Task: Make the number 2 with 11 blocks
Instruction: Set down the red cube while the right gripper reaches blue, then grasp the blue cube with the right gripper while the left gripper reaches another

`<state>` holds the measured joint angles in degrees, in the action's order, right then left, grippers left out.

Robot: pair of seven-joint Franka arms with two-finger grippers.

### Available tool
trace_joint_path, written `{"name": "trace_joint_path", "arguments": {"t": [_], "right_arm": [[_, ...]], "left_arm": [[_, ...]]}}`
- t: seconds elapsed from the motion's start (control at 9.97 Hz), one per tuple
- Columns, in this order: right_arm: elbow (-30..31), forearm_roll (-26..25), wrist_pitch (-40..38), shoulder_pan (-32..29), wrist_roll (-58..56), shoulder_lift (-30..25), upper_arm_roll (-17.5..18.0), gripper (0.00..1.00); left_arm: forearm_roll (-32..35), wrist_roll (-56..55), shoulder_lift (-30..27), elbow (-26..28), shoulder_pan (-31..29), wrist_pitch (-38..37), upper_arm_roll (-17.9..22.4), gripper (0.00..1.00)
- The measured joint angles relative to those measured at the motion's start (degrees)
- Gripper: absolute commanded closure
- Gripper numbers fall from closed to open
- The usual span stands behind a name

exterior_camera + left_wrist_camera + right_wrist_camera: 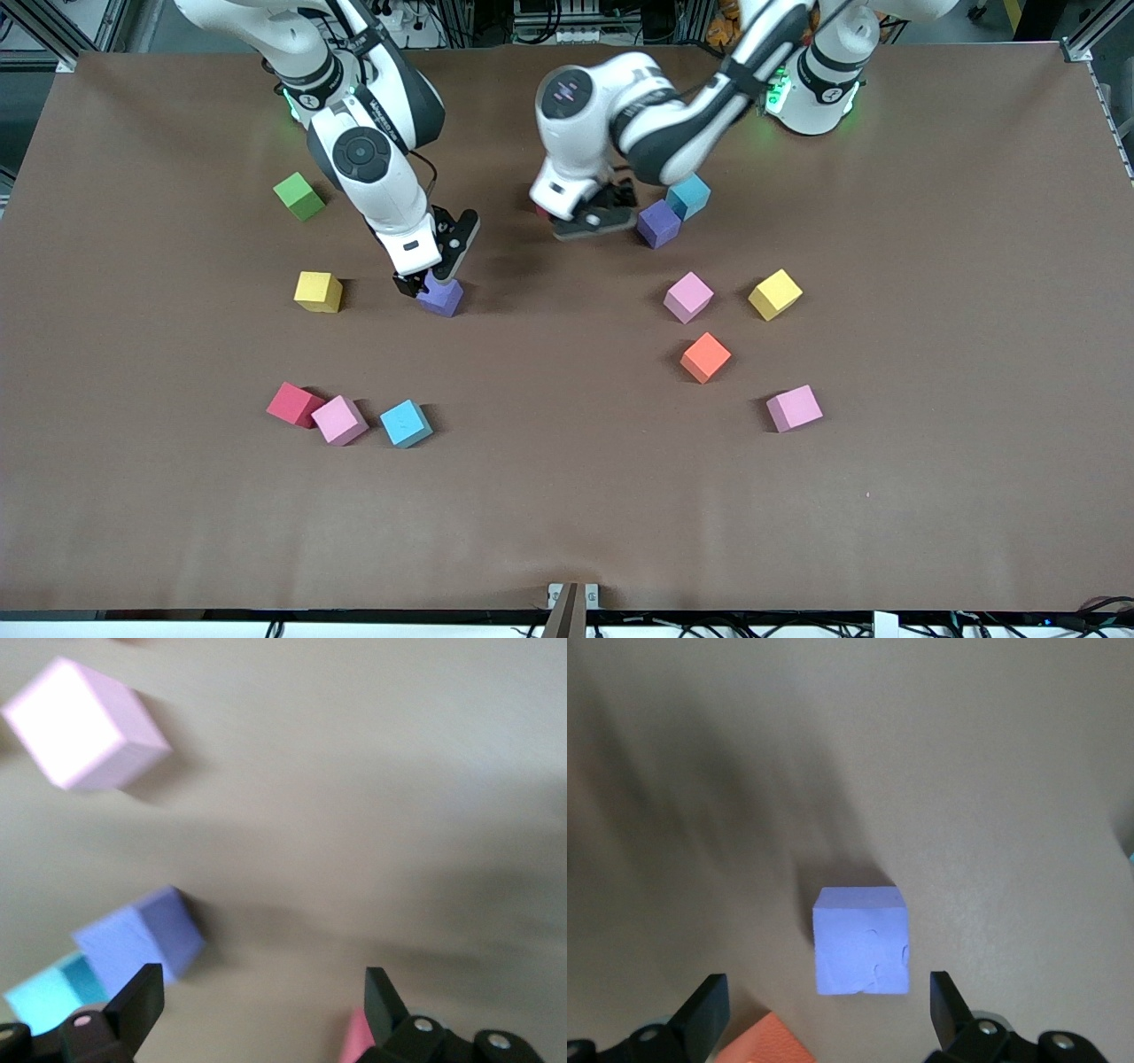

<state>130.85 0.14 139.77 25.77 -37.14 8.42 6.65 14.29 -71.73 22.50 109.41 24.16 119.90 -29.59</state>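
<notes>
over purple block [440,297]: right claw [429,281] open, empty | left claw [595,219] open, empty

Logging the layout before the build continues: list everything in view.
purple blocks: two; one under the right gripper, one beside the left gripper
light blue blocks: two; one touching that second purple, one near the front camera
pink blocks: three; touching a red
yellow blocks: two;
red blocks: two; a reddish one partly hidden by the left gripper
orange block: one, between two pinks
green cube: one, toward the right arm's end
table: brown
right gripper: open, low
left gripper: open, low
</notes>
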Motion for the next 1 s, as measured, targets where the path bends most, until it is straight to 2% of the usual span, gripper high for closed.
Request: {"name": "trace_joint_path", "arguments": {"t": [0.2, 0.4, 1.0], "right_arm": [[3.02, -0.05, 6.68, -0.11, -2.18, 1.57, -0.13, 0.00], [3.95, -0.05, 8.75, -0.12, -2.49, 4.02, -0.18, 0.00], [3.95, -0.27, 14.41, -0.81, -4.62, 8.13, -0.43, 0.00]], "left_arm": [[-2.24, -0.31, -1.92, 5.05, -5.91, 0.05, 0.03, 0.00], [-3.38, -4.44, -2.57, 9.24, -9.31, 0.35, -0.01, 0.00], [-4.96, -29.70, -3.80, 11.80, -10.01, 3.57, -1.41, 0.00]]}}
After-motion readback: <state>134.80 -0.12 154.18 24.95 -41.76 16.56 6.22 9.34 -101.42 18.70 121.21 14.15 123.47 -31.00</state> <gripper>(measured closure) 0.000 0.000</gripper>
